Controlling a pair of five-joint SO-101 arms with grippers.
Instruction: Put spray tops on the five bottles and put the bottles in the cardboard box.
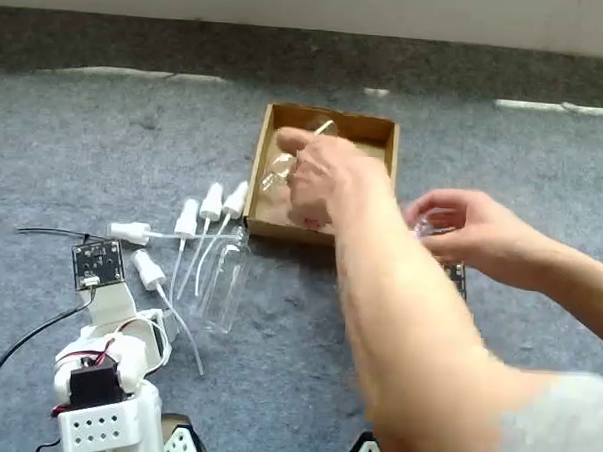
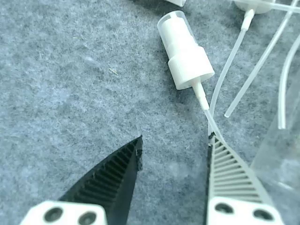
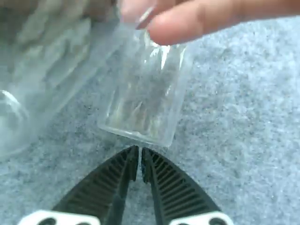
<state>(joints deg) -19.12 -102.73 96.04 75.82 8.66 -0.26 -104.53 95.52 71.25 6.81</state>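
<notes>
The grey table (image 1: 105,147) carries everything. A person's forearm crosses it from the near edge, and its hand (image 1: 319,172) is over the box (image 1: 376,129), holding a clear bottle (image 1: 282,170) above the box's left part. A second hand (image 1: 471,233) is to the right of the box, just off the table, with its fingers around another clear bottle (image 1: 431,229).

The box stands open at the middle of the far side of the table. The left arm (image 1: 105,378) is at the near left corner.

Another clear bottle lies on the table just in front of the box's left corner.

The left claw (image 2: 175,138) is partly open and low over the table, one finger black, the other pale. A spray top (image 2: 185,56) lies just ahead of it, its thin tube running down to touch the pale finger's tip.

The right claw (image 3: 140,149) is almost closed with nothing in it. Its tips are just short of a clear bottle (image 3: 145,103), which a fingertip (image 3: 201,18) presses from the far side.

Five spray tops lie left of the box. Three (image 1: 212,200) are in a row beside its wall, and two (image 1: 147,269) are farther left, one's tube trailing toward the near edge, the other's toward the box.
</notes>
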